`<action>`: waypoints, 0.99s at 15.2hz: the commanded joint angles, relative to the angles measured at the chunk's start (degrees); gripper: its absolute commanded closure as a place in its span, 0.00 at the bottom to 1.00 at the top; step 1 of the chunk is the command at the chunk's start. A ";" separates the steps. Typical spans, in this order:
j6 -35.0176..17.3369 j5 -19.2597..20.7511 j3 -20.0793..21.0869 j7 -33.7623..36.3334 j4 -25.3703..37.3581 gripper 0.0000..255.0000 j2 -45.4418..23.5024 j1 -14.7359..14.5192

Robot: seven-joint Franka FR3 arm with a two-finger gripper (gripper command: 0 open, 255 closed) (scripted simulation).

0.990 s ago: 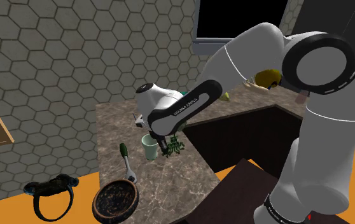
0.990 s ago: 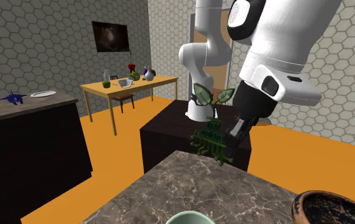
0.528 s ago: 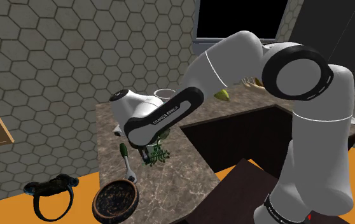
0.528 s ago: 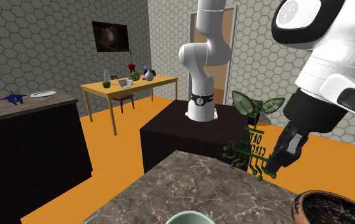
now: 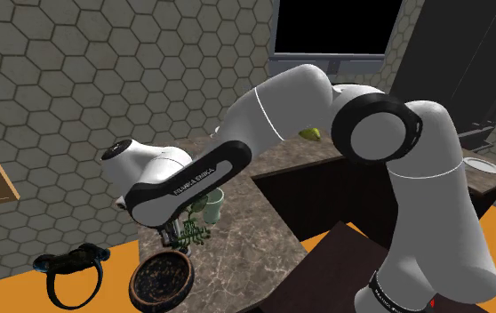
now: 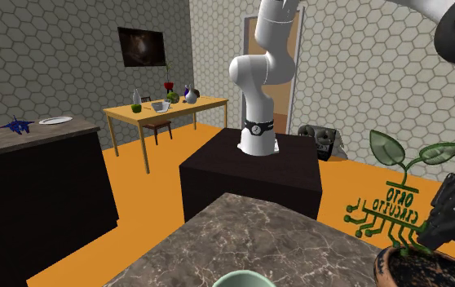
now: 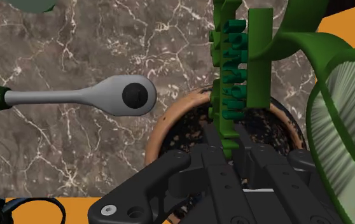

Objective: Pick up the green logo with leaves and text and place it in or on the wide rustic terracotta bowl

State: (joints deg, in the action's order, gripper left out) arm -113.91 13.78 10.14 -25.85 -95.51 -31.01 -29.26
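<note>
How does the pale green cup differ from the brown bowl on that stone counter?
The cup is pale green, tall and narrow; the bowl is wide and low, with a brown rim and dark speckled inside. The green logo hangs over the bowl, not the cup. Both stand upright on the marble counter.

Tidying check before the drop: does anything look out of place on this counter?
A ratchet wrench with a green handle lies on the marble counter beside the terracotta bowl; a workshop tool looks out of place there. Nothing is spilled. The gripper holds the green logo over the bowl.
</note>
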 commanded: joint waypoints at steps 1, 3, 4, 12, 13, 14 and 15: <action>1.93 0.14 0.29 1.41 5.00 1.00 -3.32 -1.68; 4.27 0.28 0.49 2.64 10.87 1.00 -7.06 -3.49; 5.57 0.34 0.56 3.19 14.07 1.00 -9.07 -4.43; 7.55 0.82 0.38 4.89 24.42 1.00 -17.65 -7.47; 7.19 0.87 0.35 4.94 24.32 1.00 -17.92 -7.48; 7.20 0.87 0.35 4.94 24.34 1.00 -17.93 -7.48; 7.20 0.87 0.34 4.94 24.35 1.00 -17.93 -7.48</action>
State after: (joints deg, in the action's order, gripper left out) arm -106.58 14.63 10.50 -20.91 -71.20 -48.81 -36.75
